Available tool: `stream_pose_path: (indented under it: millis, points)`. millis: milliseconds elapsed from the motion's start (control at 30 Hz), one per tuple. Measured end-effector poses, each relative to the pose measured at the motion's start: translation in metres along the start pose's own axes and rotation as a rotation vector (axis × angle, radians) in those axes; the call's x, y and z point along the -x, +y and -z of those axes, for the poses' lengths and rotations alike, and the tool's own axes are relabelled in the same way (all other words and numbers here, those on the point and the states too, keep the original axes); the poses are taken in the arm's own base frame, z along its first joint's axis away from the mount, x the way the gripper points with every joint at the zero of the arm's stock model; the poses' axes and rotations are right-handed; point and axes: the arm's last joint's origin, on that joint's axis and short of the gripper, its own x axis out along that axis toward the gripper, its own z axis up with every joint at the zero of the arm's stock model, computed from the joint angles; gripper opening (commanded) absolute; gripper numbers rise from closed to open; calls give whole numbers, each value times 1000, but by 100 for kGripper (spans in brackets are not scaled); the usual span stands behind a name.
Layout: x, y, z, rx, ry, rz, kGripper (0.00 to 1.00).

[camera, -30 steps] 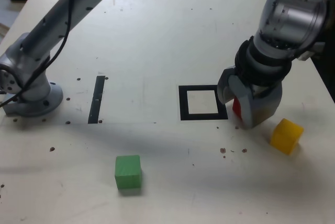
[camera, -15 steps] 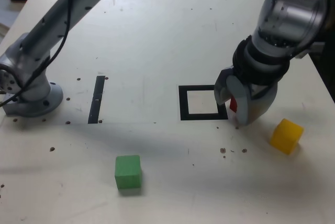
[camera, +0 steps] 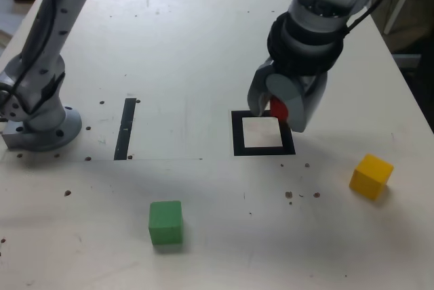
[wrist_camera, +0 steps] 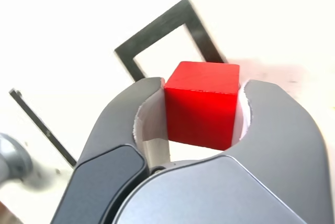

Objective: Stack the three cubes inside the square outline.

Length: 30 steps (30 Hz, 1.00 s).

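Carrying the red cube [wrist_camera: 201, 116] to the square [camera: 239, 134]

Pinching the red cube between both fingers of the gripper [wrist_camera: 203, 84], with pads against opposite faces and a near face left bare. Seemingly clear of the table [camera: 203, 202], to judge by the wrist view; exact height impossible to tell.

Likely in hand: laying the base of the stack. Ease across toward the pale centre before lowering. Turn the wrist to bring the faces parallel to the tape, then descend straight and slowly, with the underside level. Stop at first contact, spread evenly, and back off straight up to avoid dragging or tipping. Aim for dead centre, given only slight room to spare inside the tape and two more cubes to balance on top.

In the exterior view, seen partly behind a finger, overlapping the upper right corner of the square. In the wrist view, sitting deep between the fingers, close to the tips, with the square beyond and partly hidden.

Leave for later: the yellow cube [camera: 371, 177], turned askew toward the exterior view's right, and the green cube [camera: 166, 223], well apart toward the exterior view's left, both on the table.
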Motion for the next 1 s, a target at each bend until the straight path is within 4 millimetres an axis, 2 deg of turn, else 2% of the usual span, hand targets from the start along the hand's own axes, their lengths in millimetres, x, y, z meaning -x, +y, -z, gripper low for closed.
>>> stream_pose_path:
  millis: [133,367,1000]
  points:
    - [6,-4,16,136,-10,36,36]
    - [-4,-1,30,276,17,104,36]
    - [-44,32,23,356,38,216,36]
